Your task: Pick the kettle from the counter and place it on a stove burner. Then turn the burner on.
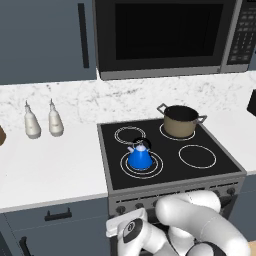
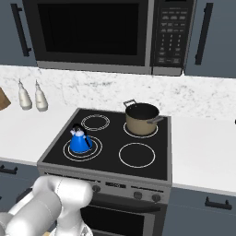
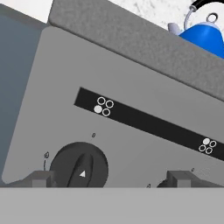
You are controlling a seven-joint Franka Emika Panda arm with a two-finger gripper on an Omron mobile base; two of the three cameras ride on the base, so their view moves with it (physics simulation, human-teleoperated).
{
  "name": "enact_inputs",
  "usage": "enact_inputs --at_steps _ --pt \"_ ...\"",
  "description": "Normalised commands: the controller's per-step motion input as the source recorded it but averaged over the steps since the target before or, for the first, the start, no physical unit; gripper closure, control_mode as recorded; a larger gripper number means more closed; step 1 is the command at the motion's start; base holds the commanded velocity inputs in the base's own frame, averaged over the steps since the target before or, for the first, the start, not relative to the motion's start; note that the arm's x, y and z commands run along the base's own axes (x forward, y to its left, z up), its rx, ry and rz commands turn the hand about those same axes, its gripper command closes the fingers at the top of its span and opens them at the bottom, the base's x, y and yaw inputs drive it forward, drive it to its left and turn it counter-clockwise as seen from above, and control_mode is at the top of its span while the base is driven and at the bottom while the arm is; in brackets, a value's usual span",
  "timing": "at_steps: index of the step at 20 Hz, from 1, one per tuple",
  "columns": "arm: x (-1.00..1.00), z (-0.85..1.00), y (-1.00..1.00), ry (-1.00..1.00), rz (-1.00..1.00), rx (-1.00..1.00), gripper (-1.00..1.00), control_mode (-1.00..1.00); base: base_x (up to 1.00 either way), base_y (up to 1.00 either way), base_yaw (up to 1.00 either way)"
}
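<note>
While the pot (image 1: pixel 180 121) stands at 1 o'clock on the cooktop (image 1: pixel 220 159) with its inside too dark to read, the kettle (image 1: pixel 139 156) sits upright on the burner (image 1: pixel 155 168) at 7 o'clock. Below, the gripper (image 3: pixel 109 178) faces a knob (image 3: pixel 79 166); its spread fingertips (image 3: pixel 40 178) are cut off, holding nothing.

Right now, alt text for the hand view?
Close on the stove's grey control panel, with a dark round knob between the gripper fingertips, the gripper open. Above the panel edge, the blue kettle sits at upper right.
</note>
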Motion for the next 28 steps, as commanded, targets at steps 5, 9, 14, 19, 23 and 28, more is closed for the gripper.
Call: enact_inputs --at_steps 5,9,14,19,23,28 --pt "0.09 -0.03 0.00 0.00 0.00 0.00 -1.00 -1.00 0.00 0.00 0.00" --pt "0.04 0.00 0.00 0.00 0.00 0.00 -1.00 -1.00 0.00 0.00 0.00" --pt "0.00 0.00 0.06 0.00 0.00 0.00 -1.00 -1.00 0.00 0.00 0.00" --pt "0.01 0.00 0.08 0.00 0.00 0.00 -1.00 -1.00 0.00 0.00 0.00" --pt "0.00 0.00 0.13 0.00 0.00 0.00 -1.00 -1.00 0.00 0.00 0.00" --pt "0.00 0.00 0.15 0.00 0.00 0.00 -1.00 -1.00 0.00 0.00 0.00"
